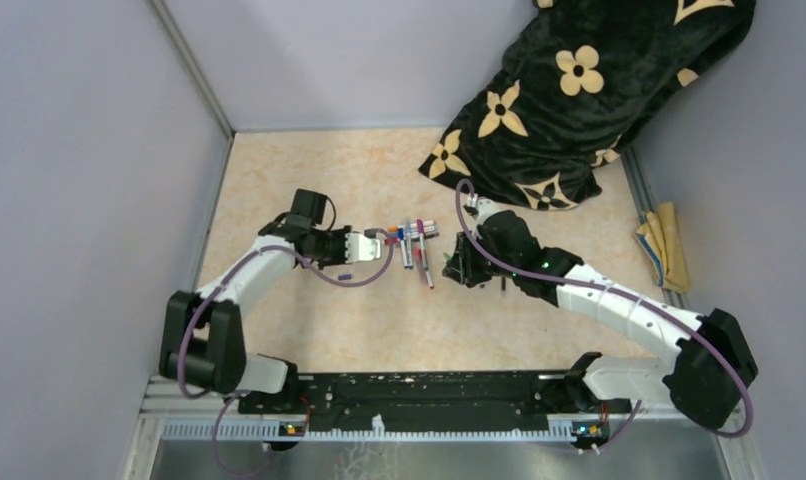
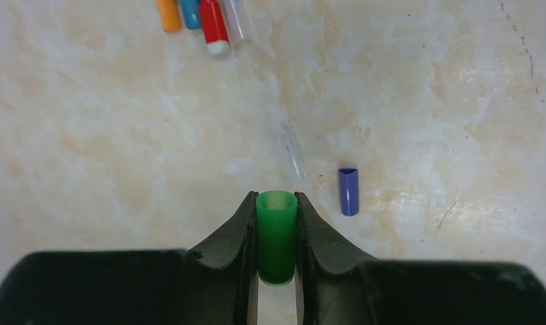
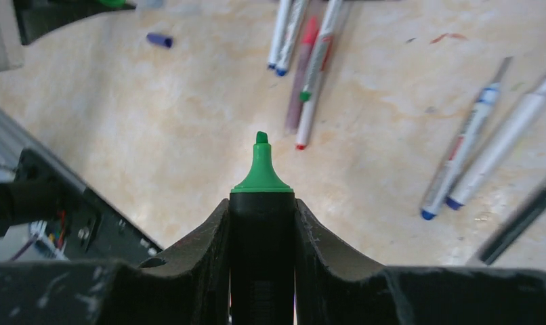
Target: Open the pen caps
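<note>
- Now, on the left, the left pincer (image 2: 277, 202) is narrow and holds the green cap (image 2: 277, 237) between its fingers. The cap's open mouth points away from the wrist, above the bench (image 2: 87, 135).
- Just beside it a purple cap (image 2: 349, 191) lies loose on the bench. I judge this is a good place for the green one too. It is better to go low before the fingers part, so the cap does not bounce or roll.
- In the middle, some of the other pens (image 1: 416, 245) lie close together in a small heap; a few lie apart to the right. I cannot tell from these views which of them have a cap on.
- On the right, the right pincer (image 3: 262, 203) grips the thick black pen (image 3: 261, 271) by its barrel. The green tip is bare, so this pen looks finished.
- Probably the pen should go down a little apart from the heap, lying flat. Then the next pen is easy to pick, and the wet tip marks nothing.
</note>
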You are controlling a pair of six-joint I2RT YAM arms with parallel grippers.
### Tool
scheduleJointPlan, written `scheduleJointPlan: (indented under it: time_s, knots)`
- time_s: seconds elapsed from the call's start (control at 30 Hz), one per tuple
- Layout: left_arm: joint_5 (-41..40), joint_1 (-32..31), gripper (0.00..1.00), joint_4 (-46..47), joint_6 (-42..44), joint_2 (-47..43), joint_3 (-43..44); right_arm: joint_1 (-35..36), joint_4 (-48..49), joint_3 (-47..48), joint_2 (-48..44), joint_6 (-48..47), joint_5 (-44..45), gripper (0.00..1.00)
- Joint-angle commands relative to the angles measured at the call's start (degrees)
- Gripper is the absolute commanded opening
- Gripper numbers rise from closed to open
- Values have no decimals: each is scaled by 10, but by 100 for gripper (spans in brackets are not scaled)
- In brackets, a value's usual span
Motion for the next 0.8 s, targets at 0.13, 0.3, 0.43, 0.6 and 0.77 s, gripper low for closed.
scheduleJointPlan:
  time_s: [0.13,0.3,0.43,0.6,0.77]
  knots:
    - [5,17,9,18,-131,163,68,-15,8,-21,-6,31,207,0]
    - [3,22,20,15,-141,193,65,-14,56,-16,41,31,256,0]
    - [1,22,34,14,-148,194,58,-14,103,-1,104,23,268,0]
    - [15,26,55,0,-164,182,64,-13,144,14,181,17,284,0]
    - [67,39,78,-56,-191,163,104,-13,180,15,225,7,304,0]
